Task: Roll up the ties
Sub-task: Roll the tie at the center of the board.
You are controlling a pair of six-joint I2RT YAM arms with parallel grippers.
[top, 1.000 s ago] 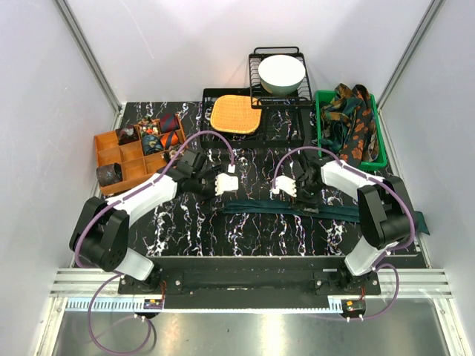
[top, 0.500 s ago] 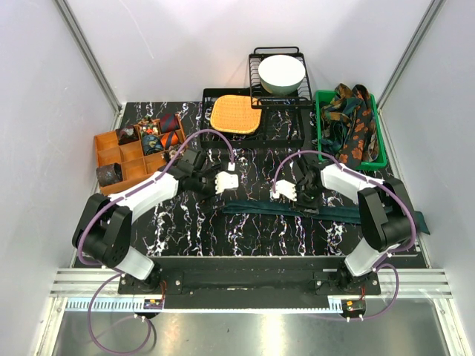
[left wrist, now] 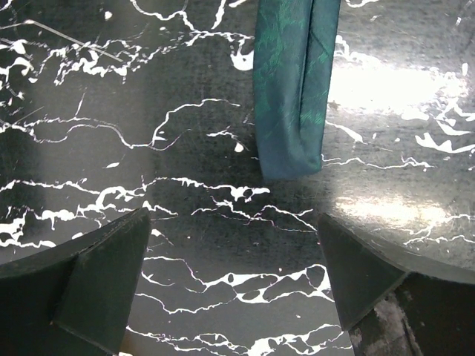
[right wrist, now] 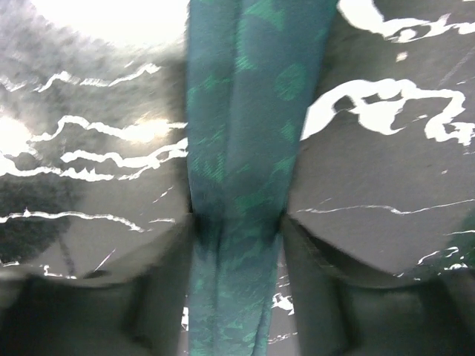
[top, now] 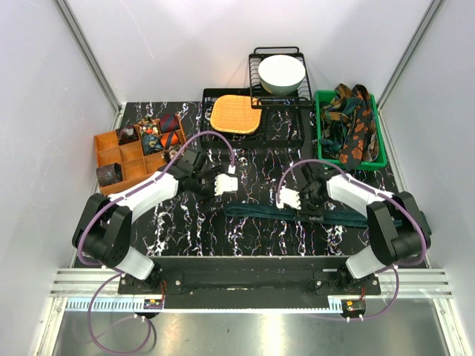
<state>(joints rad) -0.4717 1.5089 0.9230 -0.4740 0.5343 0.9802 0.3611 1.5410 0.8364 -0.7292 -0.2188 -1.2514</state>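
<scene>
Bare worktop [top: 256, 174] shows between the left claw [top: 223, 184] and the right claw [top: 289, 198], a gap a hand could pass through, and there is more along the front left. The teal tie [top: 252, 212] stretches across the front right, pinched in the right claw. The orange divided box [top: 122, 156] blocks the left edge. The back is walled off by a black tray [top: 289, 133], a wire rack [top: 276, 50] and a green bin [top: 364, 165].

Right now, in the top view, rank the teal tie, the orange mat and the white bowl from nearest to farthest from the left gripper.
Measured from the left gripper:
1. teal tie: its end lies just on the near side of the gripper.
2. orange mat: toward the back of the table.
3. white bowl: farthest, at the back and to the right.
</scene>
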